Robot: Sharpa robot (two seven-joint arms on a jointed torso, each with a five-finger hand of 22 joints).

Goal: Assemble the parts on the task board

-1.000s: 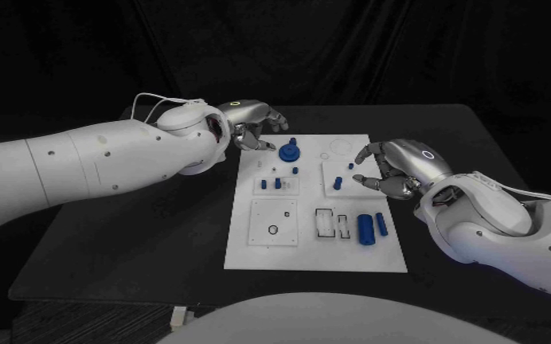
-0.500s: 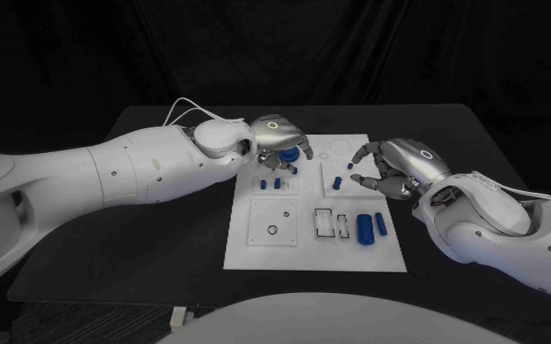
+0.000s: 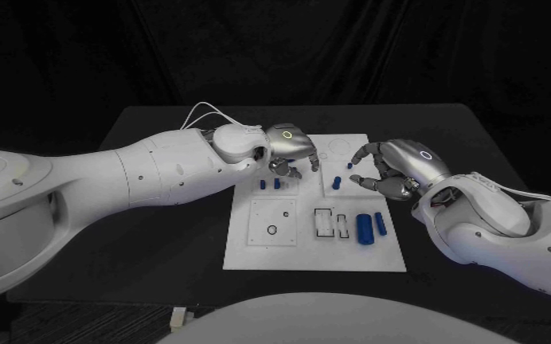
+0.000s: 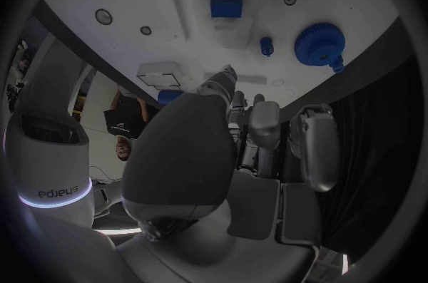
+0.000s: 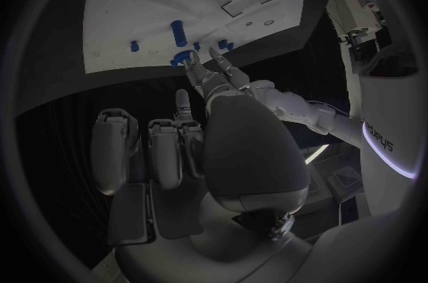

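Note:
The white task board point(image 3: 301, 250) lies in the middle of the black table. My left hand point(image 3: 290, 150) hovers over the board's far left corner with its fingers point(image 4: 266, 123) bent and partly open, holding nothing. In the left wrist view a blue gear point(image 4: 319, 42) and a small blue peg point(image 4: 266, 46) sit on the board just beyond the fingertips, apart from them. My right hand point(image 3: 386, 171) hangs at the board's right edge with loosely bent fingers and nothing in it. A blue peg point(image 3: 335, 182) stands just to its left. Two blue cylinders point(image 3: 365, 227) lie at the board's near right.
Two short blue pegs point(image 3: 269, 185) stand in the left middle of the board. Empty rectangular slots point(image 3: 326, 224) and a ring-shaped recess point(image 3: 272, 230) lie in the near half. My left forearm point(image 3: 138, 177) stretches across the table's left side. Black curtain hangs behind.
My left hand has swung from beyond the board's far left corner rightwards and nearer, onto the gear's spot. The right hand has stayed in place.

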